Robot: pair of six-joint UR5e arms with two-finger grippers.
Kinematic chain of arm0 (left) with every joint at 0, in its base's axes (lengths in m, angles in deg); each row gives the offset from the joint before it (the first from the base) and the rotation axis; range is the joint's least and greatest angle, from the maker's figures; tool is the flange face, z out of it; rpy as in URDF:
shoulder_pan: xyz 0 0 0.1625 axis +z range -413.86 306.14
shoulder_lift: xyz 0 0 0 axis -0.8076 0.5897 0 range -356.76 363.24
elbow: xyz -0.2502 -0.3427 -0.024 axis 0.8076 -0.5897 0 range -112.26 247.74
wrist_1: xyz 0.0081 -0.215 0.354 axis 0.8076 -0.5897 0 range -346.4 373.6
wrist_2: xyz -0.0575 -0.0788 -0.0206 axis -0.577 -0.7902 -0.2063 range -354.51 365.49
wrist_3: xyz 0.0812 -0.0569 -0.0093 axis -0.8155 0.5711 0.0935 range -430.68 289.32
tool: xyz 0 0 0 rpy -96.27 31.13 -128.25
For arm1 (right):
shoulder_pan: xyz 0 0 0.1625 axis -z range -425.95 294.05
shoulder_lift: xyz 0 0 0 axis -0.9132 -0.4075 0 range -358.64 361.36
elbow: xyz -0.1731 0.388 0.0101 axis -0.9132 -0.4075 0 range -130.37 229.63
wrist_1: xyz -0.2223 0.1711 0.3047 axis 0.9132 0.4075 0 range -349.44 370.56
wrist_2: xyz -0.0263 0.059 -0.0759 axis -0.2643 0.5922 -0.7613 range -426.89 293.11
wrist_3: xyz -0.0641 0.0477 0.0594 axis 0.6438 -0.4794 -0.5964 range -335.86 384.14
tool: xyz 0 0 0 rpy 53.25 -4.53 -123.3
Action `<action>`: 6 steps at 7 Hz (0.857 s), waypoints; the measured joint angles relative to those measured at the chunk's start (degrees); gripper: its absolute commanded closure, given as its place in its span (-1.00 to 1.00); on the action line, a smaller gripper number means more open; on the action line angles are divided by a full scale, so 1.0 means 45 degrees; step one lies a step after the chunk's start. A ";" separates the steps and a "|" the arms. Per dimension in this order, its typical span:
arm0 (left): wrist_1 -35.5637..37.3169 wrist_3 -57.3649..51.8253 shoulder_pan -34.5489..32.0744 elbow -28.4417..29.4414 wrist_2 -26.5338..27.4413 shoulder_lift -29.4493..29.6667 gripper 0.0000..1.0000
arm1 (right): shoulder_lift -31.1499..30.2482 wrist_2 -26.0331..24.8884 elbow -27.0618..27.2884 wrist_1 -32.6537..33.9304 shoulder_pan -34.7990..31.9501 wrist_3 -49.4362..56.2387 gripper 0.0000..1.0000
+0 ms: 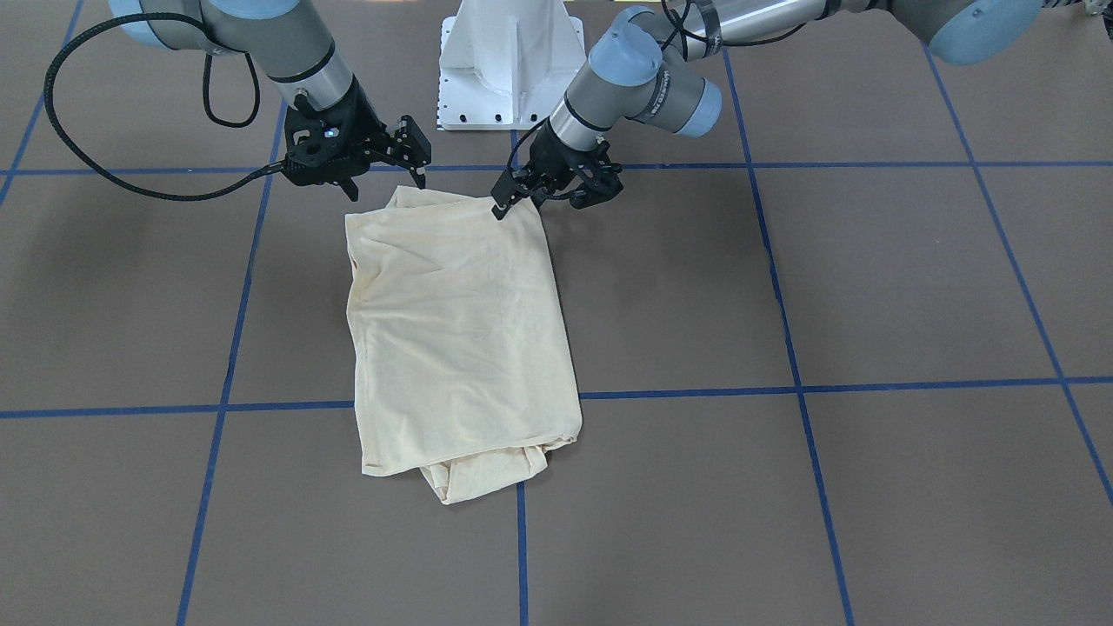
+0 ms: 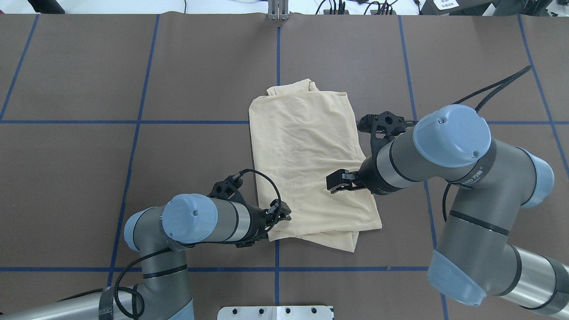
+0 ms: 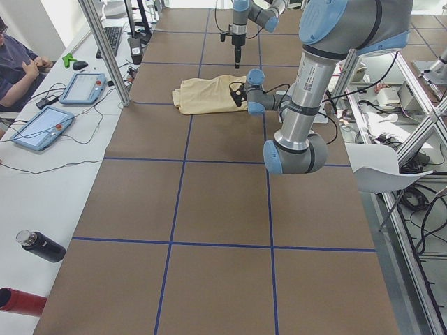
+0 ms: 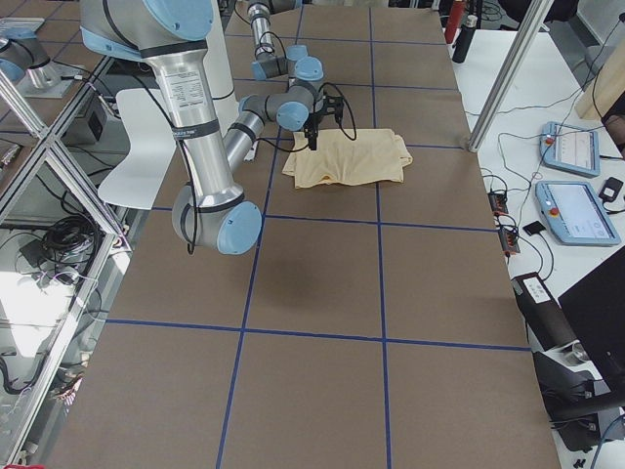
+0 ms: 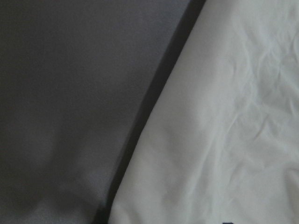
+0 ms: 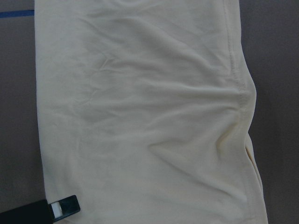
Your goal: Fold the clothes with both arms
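On the left, the left claw (image 1: 552, 193) sits low at the near-left corner of the shirt (image 2: 306, 164), the corner closest to the robot's base. Its fingers are spread apart and grip nothing, and one fingertip (image 1: 504, 202) touches the cloth edge. Its wrist camera shows only blurred fabric meeting bare surface (image 2: 133, 178), which suggests it is very close to the cloth. The shirt lies in the middle of the surface as a long, narrow, layered strip running from near to far, print hidden, with a lump of under-layer poking out at the far end. On the right, the right claw (image 1: 380, 165) hangs over the near-right corner, also spread wide and empty. It looks higher, since its wrist view takes in a broad stretch of cloth. The lengthwise folds appear done, so the step in hand seems to be taking hold of the near end for a crosswise fold. The next move likely calls for the right claw to come down to its corner and for both to pinch through every layer. They would then lift evenly and carry the near end over toward the far end without letting the layers slide.
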 measured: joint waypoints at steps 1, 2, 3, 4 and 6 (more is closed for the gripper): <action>0.0010 -0.0003 0.0000 0.0013 0.0000 0.0024 0.74 | 0.0000 -0.0003 0.0000 0.0000 -0.0001 0.0000 -0.98; 0.0014 -0.0001 0.0005 0.0027 0.0000 0.0039 1.00 | -0.0011 -0.0001 0.0000 0.0000 -0.0001 0.0000 -0.98; 0.0030 0.0009 0.0020 0.0033 0.0000 0.0044 1.00 | -0.0030 0.0005 0.0000 0.0000 -0.0009 0.0000 -0.98; 0.0130 0.0009 0.0029 0.0004 -0.0014 0.0071 1.00 | -0.0056 0.0027 0.0000 0.0000 -0.0014 0.0000 -0.98; 0.0437 -0.0015 0.0029 -0.0234 -0.0064 0.0108 1.00 | -0.0127 0.0079 -0.0017 0.0008 0.0004 -0.0196 -0.98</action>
